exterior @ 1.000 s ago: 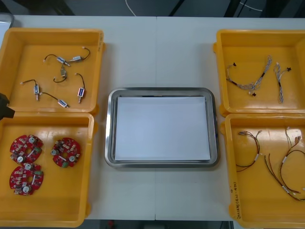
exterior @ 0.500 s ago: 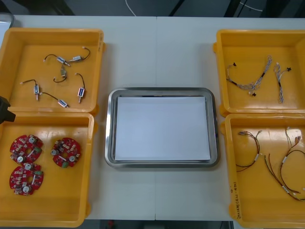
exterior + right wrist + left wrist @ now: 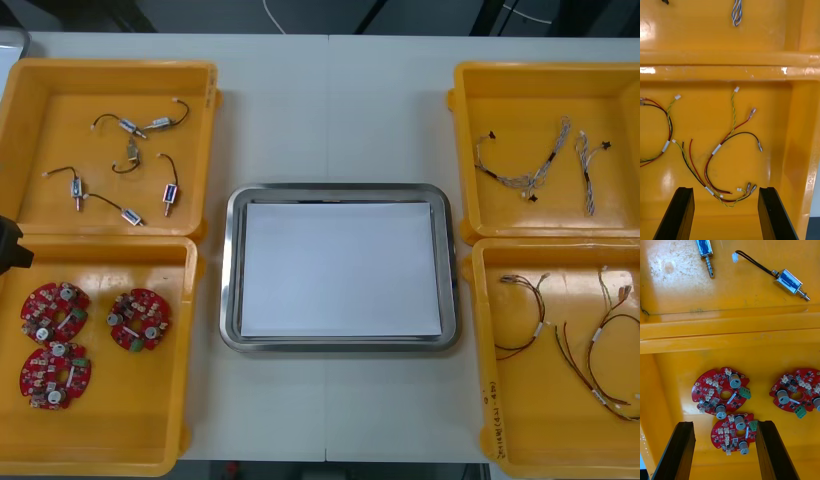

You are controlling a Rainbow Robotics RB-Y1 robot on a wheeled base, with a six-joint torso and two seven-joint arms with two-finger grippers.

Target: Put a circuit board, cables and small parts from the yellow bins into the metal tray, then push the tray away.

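Metal tray (image 3: pixel 232 270): tabletop centre, white inside.
Circuit boards (image 3: pixel 55 310): three, near-left bin (image 3: pixel 130 410).
Left gripper (image 3: pixel 725 425): spread, empty, over boards.
Right gripper (image 3: pixel 726 189): spread, empty, over cables (image 3: pixel 717 149).

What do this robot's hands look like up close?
Each is a plain two-finger gripper. The right gripper and left gripper both have matte black fingers, shaped like flat, square-topped, unmarked slabs. A black bit of the left arm shows at the front view's edge.
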